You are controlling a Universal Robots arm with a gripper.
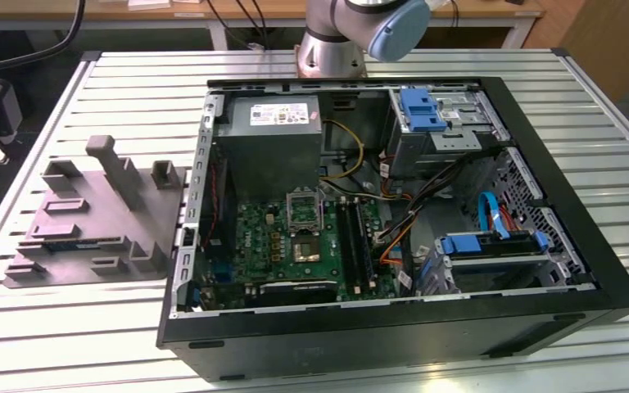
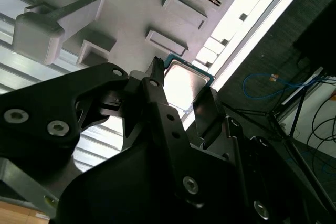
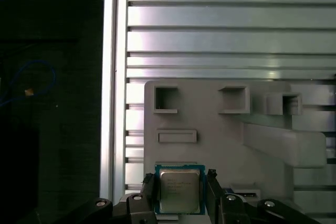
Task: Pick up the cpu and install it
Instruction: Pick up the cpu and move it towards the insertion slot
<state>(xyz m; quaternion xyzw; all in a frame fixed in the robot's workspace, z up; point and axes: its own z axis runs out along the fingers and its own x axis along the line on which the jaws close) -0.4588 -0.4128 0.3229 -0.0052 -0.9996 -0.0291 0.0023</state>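
The cpu point(image 3: 179, 190) is a flat square chip with a pale metal top and a green rim. It sits between the two black fingers point(image 3: 212, 188) of my gripper point(image 3: 181, 191), which is shut on its opposite edges. In the second wrist view the cpu point(image 2: 184, 83) shows the same grip by my gripper point(image 2: 181, 92). It hangs well above the grey moulded holder point(image 3: 210, 129) on the slatted table. The dark socket point(image 1: 305, 249) lies on the green board point(image 1: 276, 237) inside the open computer case point(image 1: 402, 327).
In the exterior view the holder point(image 1: 96, 221) stands on the table at the left of the case. The arm's base point(image 1: 331, 49) is mounted behind the case. Inside the case are a power supply point(image 1: 271, 139), drive cages point(image 1: 435, 123) and loose cables point(image 1: 445, 184).
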